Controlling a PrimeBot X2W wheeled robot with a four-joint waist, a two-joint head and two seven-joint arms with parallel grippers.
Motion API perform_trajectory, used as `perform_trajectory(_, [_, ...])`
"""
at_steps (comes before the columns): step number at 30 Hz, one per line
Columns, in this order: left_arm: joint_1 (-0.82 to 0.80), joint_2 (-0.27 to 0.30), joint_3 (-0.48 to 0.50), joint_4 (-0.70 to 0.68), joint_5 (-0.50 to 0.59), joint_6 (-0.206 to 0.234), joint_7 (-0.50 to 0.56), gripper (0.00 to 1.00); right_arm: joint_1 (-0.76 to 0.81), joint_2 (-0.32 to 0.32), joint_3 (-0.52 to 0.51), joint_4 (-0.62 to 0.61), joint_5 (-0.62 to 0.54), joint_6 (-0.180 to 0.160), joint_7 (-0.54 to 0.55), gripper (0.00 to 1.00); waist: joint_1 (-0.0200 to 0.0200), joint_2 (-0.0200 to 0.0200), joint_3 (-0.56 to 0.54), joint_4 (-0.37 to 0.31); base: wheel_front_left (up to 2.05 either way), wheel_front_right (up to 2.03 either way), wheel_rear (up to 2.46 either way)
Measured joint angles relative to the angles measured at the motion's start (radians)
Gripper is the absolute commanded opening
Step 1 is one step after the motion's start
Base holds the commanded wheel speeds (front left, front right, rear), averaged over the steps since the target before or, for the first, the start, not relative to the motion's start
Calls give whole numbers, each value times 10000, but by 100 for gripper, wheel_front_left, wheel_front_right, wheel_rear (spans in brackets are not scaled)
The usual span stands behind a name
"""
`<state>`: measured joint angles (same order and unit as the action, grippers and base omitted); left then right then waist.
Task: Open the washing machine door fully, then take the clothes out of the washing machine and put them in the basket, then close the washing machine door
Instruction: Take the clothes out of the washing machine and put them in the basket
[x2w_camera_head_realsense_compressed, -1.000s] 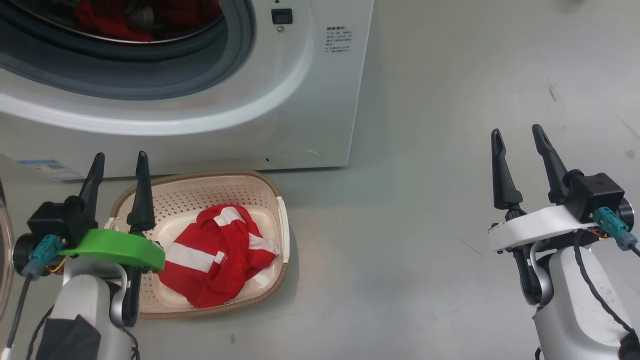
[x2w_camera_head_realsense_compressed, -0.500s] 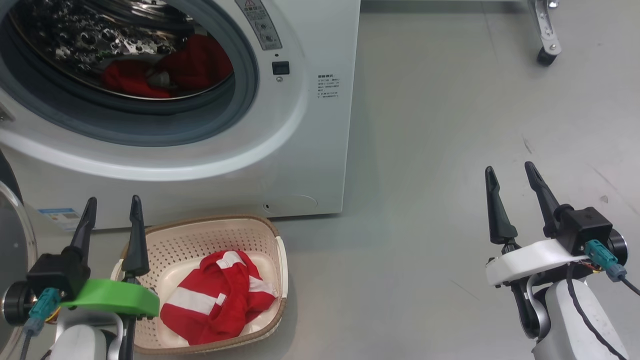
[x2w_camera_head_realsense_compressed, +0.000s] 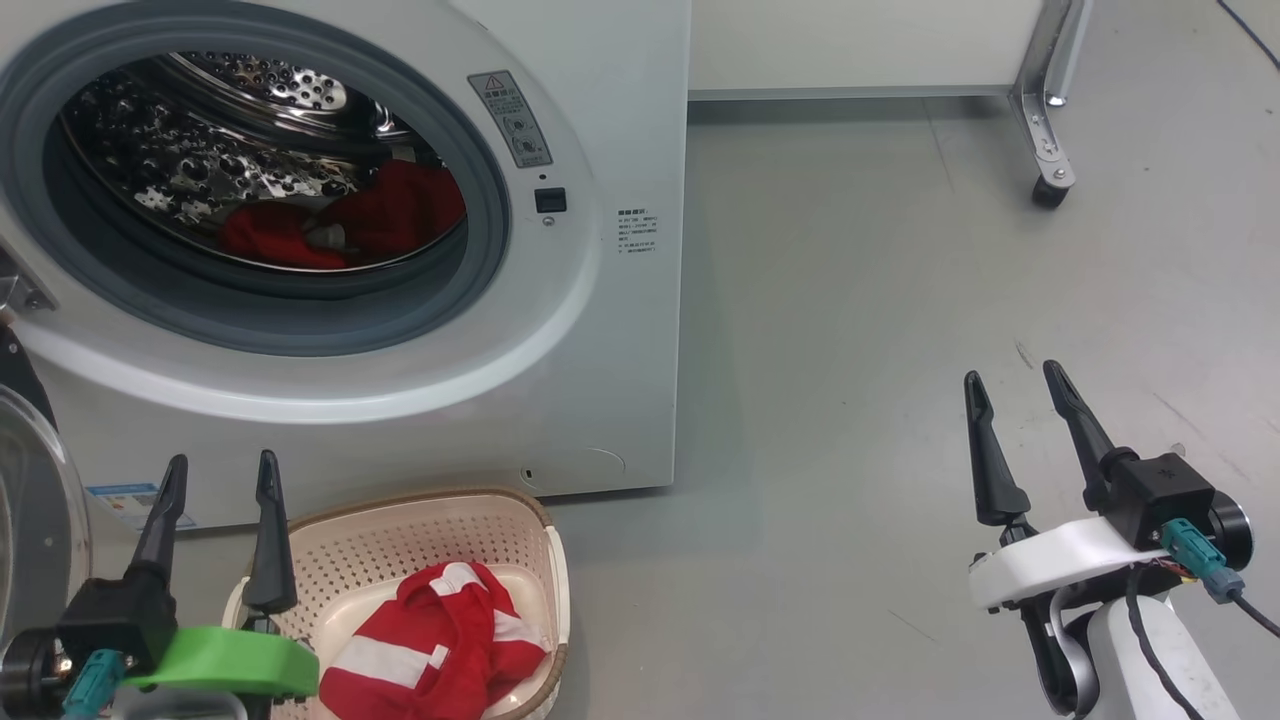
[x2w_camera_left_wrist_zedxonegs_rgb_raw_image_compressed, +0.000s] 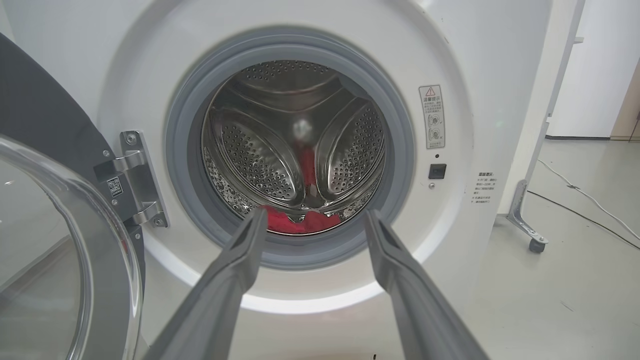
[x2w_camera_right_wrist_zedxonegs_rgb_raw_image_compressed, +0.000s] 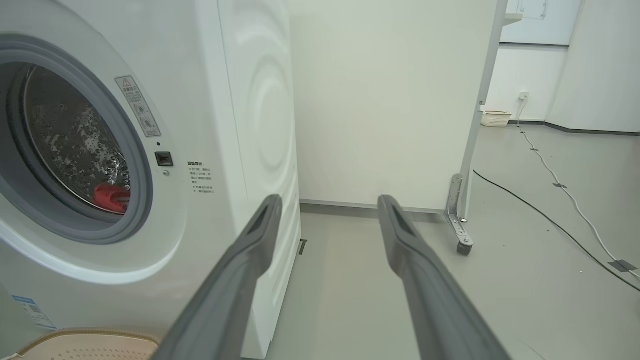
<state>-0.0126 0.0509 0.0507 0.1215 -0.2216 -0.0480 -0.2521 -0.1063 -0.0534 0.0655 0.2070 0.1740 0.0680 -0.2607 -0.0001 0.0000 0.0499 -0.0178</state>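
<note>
The white washing machine (x2w_camera_head_realsense_compressed: 600, 300) stands ahead of me with its drum open. The washing machine door (x2w_camera_head_realsense_compressed: 30, 520) is swung out at the far left, its glass bowl near my left arm (x2w_camera_left_wrist_zedxonegs_rgb_raw_image_compressed: 50, 250). Red clothes (x2w_camera_head_realsense_compressed: 340, 225) lie at the bottom of the steel drum (x2w_camera_left_wrist_zedxonegs_rgb_raw_image_compressed: 300, 226) (x2w_camera_right_wrist_zedxonegs_rgb_raw_image_compressed: 111, 196). More red-and-white clothes (x2w_camera_head_realsense_compressed: 430, 650) lie in the cream basket (x2w_camera_head_realsense_compressed: 420, 500) on the floor below the machine. My left gripper (x2w_camera_head_realsense_compressed: 222, 458) is open beside the basket's left end and points at the drum mouth (x2w_camera_left_wrist_zedxonegs_rgb_raw_image_compressed: 316, 214). My right gripper (x2w_camera_head_realsense_compressed: 1011, 372) is open over bare floor at the right (x2w_camera_right_wrist_zedxonegs_rgb_raw_image_compressed: 330, 200).
Right of the machine is a white panel on a metal leg with a caster (x2w_camera_head_realsense_compressed: 1048, 190). Cables (x2w_camera_right_wrist_zedxonegs_rgb_raw_image_compressed: 550, 220) run across the grey floor further right, and a small basket (x2w_camera_right_wrist_zedxonegs_rgb_raw_image_compressed: 496, 118) sits far back by the wall.
The head camera has tilted up, so the whole picture has slid down and more of the drum shows. Both grippers stay open, and the garment in the basket lies as before.
</note>
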Motion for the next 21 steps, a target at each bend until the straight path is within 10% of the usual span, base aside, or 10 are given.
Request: perform_trajectory(21, [690, -38, -174, -408, -148, 90, 0, 100, 365, 52, 61, -314, -6, -17, 0, 100, 0, 0, 95, 51, 0, 0, 0])
